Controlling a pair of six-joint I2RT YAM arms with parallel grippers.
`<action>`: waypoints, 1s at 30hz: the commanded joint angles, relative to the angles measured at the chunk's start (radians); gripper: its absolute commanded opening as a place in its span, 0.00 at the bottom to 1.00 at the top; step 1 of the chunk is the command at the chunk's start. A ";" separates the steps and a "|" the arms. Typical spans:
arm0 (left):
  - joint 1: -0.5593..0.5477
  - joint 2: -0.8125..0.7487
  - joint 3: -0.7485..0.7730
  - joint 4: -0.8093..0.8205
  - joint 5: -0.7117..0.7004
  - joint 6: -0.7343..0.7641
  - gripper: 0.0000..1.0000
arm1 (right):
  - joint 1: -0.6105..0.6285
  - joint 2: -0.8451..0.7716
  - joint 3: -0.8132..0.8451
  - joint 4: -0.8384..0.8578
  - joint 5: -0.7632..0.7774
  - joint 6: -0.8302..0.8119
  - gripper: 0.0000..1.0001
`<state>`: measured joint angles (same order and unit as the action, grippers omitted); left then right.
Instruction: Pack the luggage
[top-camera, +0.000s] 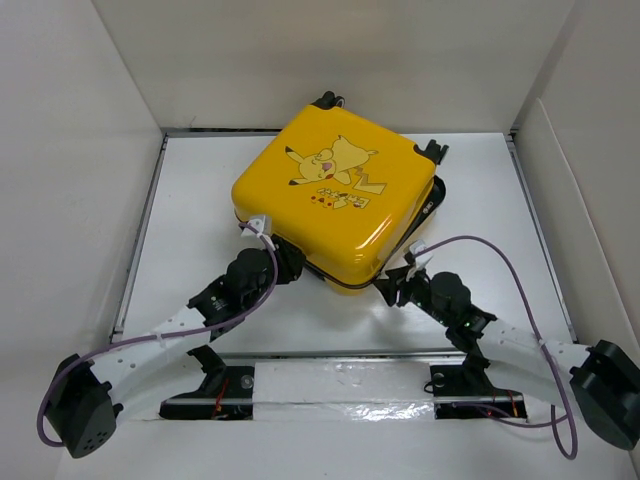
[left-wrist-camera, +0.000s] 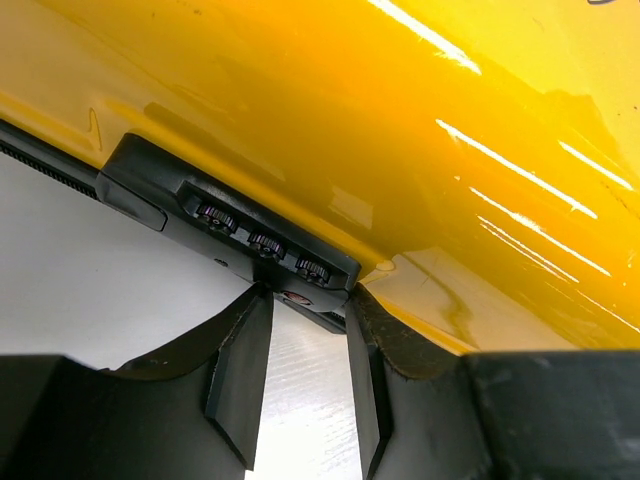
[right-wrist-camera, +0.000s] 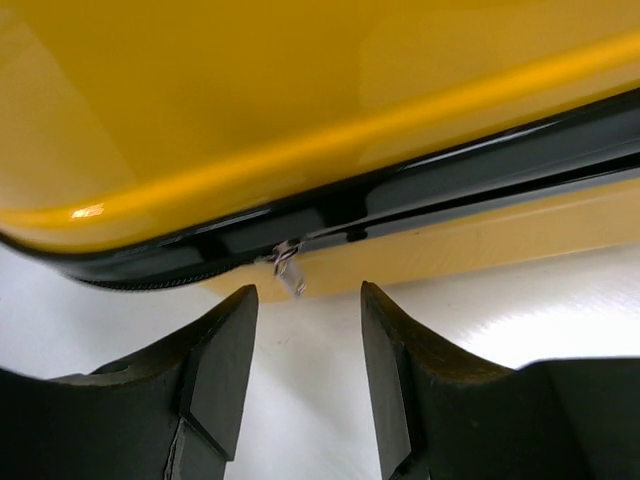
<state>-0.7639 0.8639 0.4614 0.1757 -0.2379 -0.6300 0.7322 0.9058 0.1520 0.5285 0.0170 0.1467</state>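
Observation:
The luggage (top-camera: 330, 190) is a yellow hard-shell case with a Pikachu print. It lies flat mid-table with its lid down. My left gripper (top-camera: 288, 262) is at its near-left side. In the left wrist view the luggage (left-wrist-camera: 400, 120) fills the upper part of the frame, and the left gripper (left-wrist-camera: 307, 298) stands partly open, its tips against the black combination lock (left-wrist-camera: 230, 222) and bare table between the fingers. My right gripper (top-camera: 390, 288) is at the near-right edge. In the right wrist view the right gripper (right-wrist-camera: 305, 290) is open, just short of a small silver zipper pull (right-wrist-camera: 289, 270) that hangs from the luggage's (right-wrist-camera: 250, 100) black zipper band (right-wrist-camera: 450, 190).
The white table (top-camera: 180, 230) is boxed in by white walls at the left, back and right. Black wheels (top-camera: 328, 100) stick out at the case's far edge. Purple cables loop along both arms. A metal rail crosses the near edge by the arm bases.

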 joint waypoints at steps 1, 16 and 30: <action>0.012 -0.038 0.040 0.246 -0.029 -0.025 0.29 | 0.010 0.015 0.031 0.162 0.116 -0.036 0.50; 0.012 0.096 0.129 0.410 -0.057 0.030 0.30 | 0.174 0.046 0.035 0.308 0.106 -0.029 0.00; 0.003 0.253 0.206 0.513 -0.048 0.026 0.30 | 0.575 0.034 0.228 -0.265 0.241 0.119 0.00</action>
<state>-0.7528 1.1095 0.6243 0.3183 -0.3367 -0.5453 1.2102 0.8688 0.3305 0.2531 0.4480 0.1745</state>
